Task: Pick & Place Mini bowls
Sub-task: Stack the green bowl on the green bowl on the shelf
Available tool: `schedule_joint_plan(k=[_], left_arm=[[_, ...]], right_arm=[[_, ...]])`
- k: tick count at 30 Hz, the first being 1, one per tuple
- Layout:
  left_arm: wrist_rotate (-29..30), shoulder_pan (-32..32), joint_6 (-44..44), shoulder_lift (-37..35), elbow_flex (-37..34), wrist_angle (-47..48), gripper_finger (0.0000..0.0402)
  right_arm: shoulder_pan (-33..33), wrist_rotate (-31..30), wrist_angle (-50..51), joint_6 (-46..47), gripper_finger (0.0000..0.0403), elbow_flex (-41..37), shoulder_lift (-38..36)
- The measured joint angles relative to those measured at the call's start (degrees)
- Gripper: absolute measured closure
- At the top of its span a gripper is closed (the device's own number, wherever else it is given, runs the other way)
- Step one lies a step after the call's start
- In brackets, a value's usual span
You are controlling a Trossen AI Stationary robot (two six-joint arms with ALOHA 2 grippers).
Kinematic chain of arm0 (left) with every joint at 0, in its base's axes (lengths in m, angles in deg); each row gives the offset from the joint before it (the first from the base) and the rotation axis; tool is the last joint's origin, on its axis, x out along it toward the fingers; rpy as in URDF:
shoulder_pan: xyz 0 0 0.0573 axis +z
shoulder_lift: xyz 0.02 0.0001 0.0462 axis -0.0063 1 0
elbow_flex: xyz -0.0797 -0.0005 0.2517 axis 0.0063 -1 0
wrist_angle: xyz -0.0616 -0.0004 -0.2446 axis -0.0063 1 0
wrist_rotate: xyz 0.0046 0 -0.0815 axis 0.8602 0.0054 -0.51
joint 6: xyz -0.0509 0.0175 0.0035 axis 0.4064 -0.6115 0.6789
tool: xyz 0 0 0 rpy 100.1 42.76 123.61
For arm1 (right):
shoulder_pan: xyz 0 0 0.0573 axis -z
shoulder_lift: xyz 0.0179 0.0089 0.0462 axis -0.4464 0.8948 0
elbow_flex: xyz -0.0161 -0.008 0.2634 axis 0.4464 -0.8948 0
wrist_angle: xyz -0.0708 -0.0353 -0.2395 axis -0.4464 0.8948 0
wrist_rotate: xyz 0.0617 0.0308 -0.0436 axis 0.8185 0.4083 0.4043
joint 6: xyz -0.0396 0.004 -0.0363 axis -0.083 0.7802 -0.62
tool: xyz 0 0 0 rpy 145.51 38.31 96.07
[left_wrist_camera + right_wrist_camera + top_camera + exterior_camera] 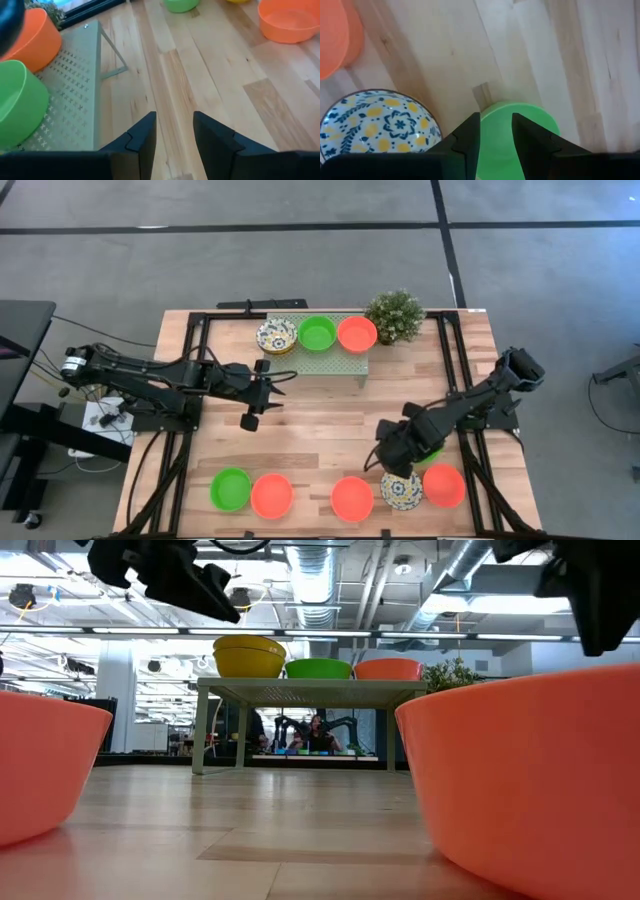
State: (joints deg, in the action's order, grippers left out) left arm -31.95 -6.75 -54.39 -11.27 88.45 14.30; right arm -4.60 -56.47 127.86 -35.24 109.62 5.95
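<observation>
On the wooden counter (320, 430) a small perforated green stand (320, 363) is set near the far edge, and three mini bowls are carried on it in a row: a patterned bowl (276, 336) that looks like a short stack, a green bowl (317, 333) and a red-orange bowl (357, 334). A small potted plant (395, 315) is placed just beside the stand, next to the red-orange bowl.

Along the near edge a second row is laid out: a green bowl (231, 488) touching a red-orange bowl (271, 495), then, a little apart, another red-orange bowl (352, 498), a blue-and-yellow patterned bowl (402, 490) and a further red-orange bowl (444, 485), these last three set close together.

The right gripper (392, 456) is held low over the counter just behind the patterned bowl. In the right wrist view its two dark fingers (465, 145) are seen with a narrow gap, held above a green bowl (537, 120), with nothing caught between them; the patterned bowl (377, 125) lies just beside it.

The left gripper (250, 418) is held above bare wood in front of the stand, near the middle of the counter. Its fingers (142, 140) are seen slightly parted in the left wrist view, with nothing between them
</observation>
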Motion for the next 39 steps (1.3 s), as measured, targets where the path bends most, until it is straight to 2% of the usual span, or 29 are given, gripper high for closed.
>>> schedule_joint_plan(k=[7,13,18,22,28,35,39], left_arm=[[0.0,0.0,-0.1,0.0,0.0,-0.9,0.0271],[0.0,0.0,-0.2,0.0,0.0,-1.5,0.0271],[0.0,0.0,-0.2,0.0,0.0,-1.7,0.0271],[0.0,0.0,-0.2,0.0,0.0,-2.1,0.0271],[0.0,0.0,-0.2,0.0,0.0,-2.1,0.0271],[0.0,0.0,-0.2,0.0,0.0,-2.2,0.0271],[0.0,0.0,0.0,0.0,0.0,-2.2,0.0271]], right_arm=[[0.4,0.0,3.7,2.7,0.0295,-0.7,-1.0],[1.6,0.1,-1.7,5.5,0.0295,-10.8,-9.1],[2.0,0.3,-11.7,20.4,0.0295,-20.0,-17.6],[2.8,0.2,-15.6,30.4,0.0295,-22.1,-20.5],[4.1,0.2,-15.5,32.8,0.0295,-22.1,-18.2],[6.7,9.2,-16.9,33.0,0.0295,-22.1,-10.9],[8.2,12.5,-20.5,27.4,0.0295,-22.1,-7.7]])
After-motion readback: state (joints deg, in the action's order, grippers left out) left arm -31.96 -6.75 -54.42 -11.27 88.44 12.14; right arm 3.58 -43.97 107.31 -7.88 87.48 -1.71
